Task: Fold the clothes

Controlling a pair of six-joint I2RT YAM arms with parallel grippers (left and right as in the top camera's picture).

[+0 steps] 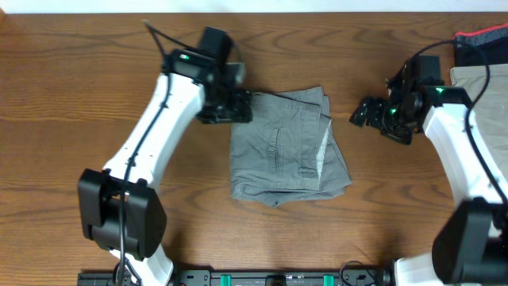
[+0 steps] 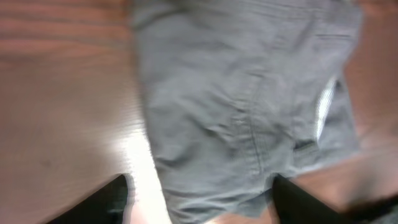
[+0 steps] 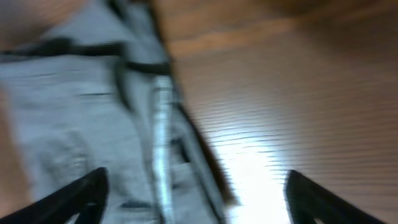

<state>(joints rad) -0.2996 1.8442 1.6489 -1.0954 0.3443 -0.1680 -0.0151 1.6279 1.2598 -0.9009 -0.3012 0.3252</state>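
The grey-green shorts [image 1: 287,147] lie folded on the wooden table, roughly square, with a pocket seam showing on top. They also fill the middle of the left wrist view [image 2: 249,106] and the left half of the right wrist view [image 3: 81,112]. My left gripper [image 1: 238,106] is open at the shorts' upper left corner, its fingers spread on either side of the cloth edge [image 2: 199,202]. My right gripper [image 1: 367,114] is open and empty, hovering to the right of the shorts, apart from them [image 3: 196,199].
More clothes lie at the far right edge: a tan piece [image 1: 486,87] and a dark and red piece [image 1: 480,44] behind it. The bare wooden table [image 1: 71,103] stretches left of the shorts.
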